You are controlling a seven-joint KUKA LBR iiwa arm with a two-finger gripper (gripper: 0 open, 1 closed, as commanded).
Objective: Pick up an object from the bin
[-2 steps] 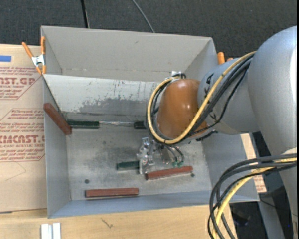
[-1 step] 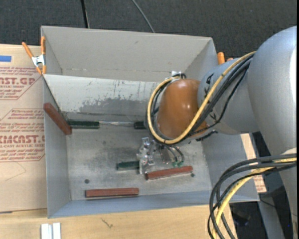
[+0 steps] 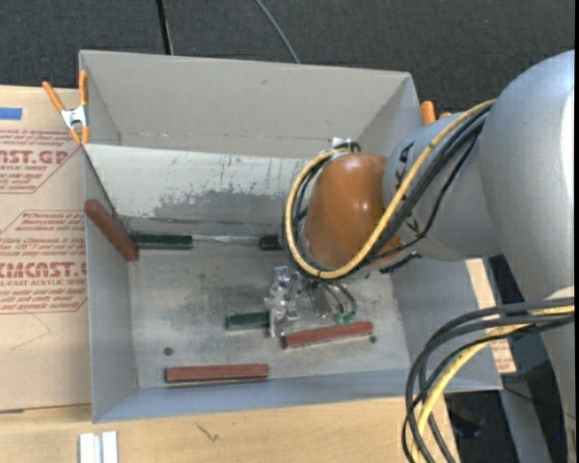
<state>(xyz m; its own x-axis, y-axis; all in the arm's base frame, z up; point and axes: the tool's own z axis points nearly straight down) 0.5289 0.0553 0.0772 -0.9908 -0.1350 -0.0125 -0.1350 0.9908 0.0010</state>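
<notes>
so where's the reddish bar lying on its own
The reddish bar lies by the bin's near wall, lower left of the end effector and the dark green piece.

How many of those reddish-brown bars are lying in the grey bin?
3. The left bar leans against the bin's left side, the front bar lies flat by its near edge, and the third bar lies beside the gripper. The arm may hide more.

Red-brown flat bar (image 3: 330, 335) lies approx. level, front-right of bin (image 3: 174, 292) floor, dark green stick (image 3: 243, 321) just left.
</notes>
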